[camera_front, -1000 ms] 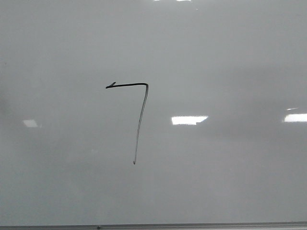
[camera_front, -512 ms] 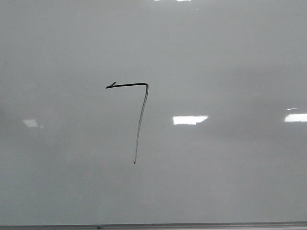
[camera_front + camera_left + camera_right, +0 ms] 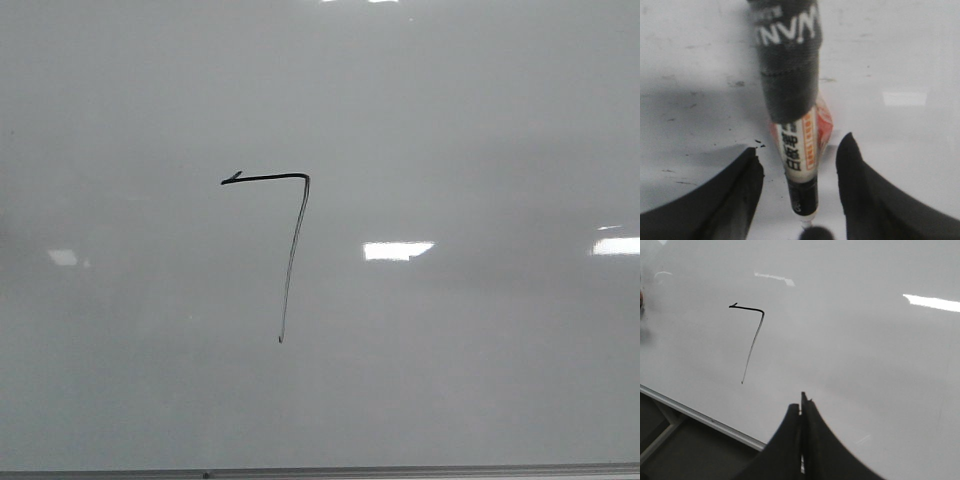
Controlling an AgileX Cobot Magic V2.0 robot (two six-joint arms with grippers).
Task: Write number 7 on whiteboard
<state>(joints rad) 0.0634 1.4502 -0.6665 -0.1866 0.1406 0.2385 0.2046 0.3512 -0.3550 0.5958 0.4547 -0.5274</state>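
The number 7 (image 3: 296,240) is a thin black line figure on the whiteboard (image 3: 480,380), left of centre in the front view. It also shows in the right wrist view (image 3: 755,337). No gripper shows in the front view. In the left wrist view, my left gripper (image 3: 801,145) is open over the whiteboard (image 3: 900,60). A marker (image 3: 790,90) with a black end and a white and orange label lies between its fingers (image 3: 740,185), with a gap on each side. My right gripper (image 3: 801,402) is shut and empty, over the board near its edge.
A thin metal edge strip (image 3: 400,470) runs along the board's near side and shows in the right wrist view (image 3: 705,417), with a dark frame beyond it. Bright glare patches (image 3: 398,250) lie on the board. Small black ink specks (image 3: 759,143) mark the surface by the left fingers.
The 7 and the board look the same. Only the glare patch has drifted slightly to the right.
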